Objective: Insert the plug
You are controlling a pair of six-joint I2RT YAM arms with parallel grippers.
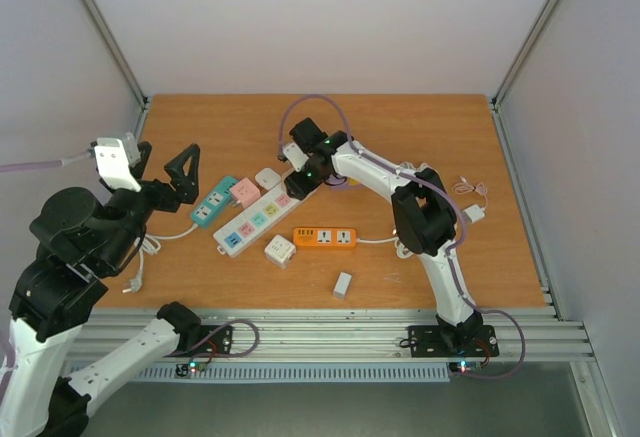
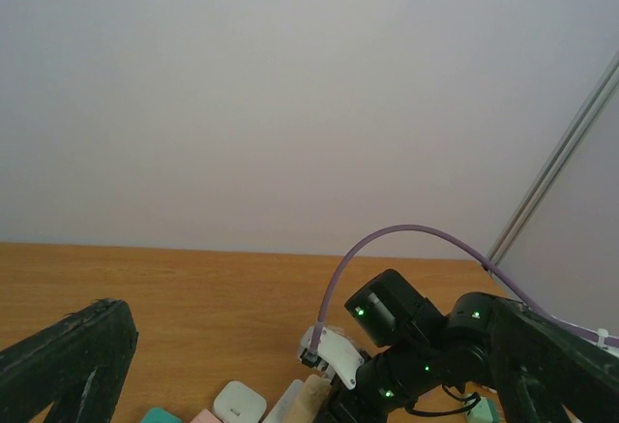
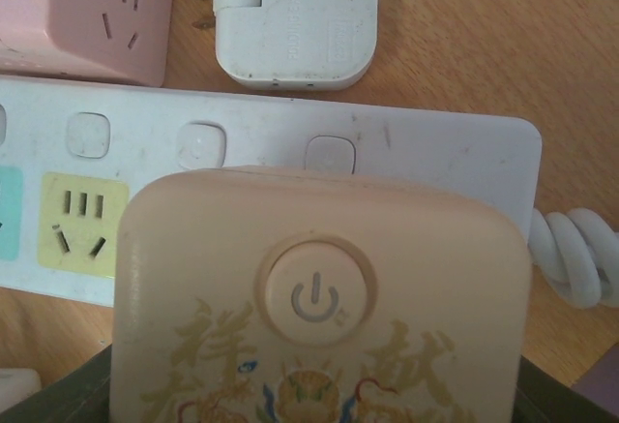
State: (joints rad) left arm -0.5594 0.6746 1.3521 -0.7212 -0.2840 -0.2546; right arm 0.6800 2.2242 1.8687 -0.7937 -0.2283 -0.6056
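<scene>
- Near edge of the table: a small white block (image 1: 343,284) lies alone. Just beyond it are an orange power strip (image 1: 325,239) and a white cube adapter (image 1: 279,250).
- Left side, raised above the table: the left gripper (image 1: 168,157) has its jaws spread wide with nothing between them. It touches nothing. Its wrist view shows two dark fingers (image 2: 68,365) cut off at the lower left and right corners.
- Middle: the white power strip (image 1: 255,219) lies diagonally, with a teal strip (image 1: 213,204) just to its left.
- Far right end of that strip: the right gripper (image 1: 303,175) has its jaws part open and clamped on the plug (image 3: 319,307). The plug is a beige block with a round power button on its face.
- The plug sits directly over the strip's last socket position. Whether its pins are in the socket I cannot tell, since the block hides them.
- Just beyond the strip: a pink adapter (image 3: 82,16) and a white adapter (image 3: 295,21) lie side by side, the white one's prongs pointing left.
- Hidden or cut off: the right fingers show only as dark slivers at the bottom corners of the wrist view. The printing on the plug runs off the frame.
</scene>
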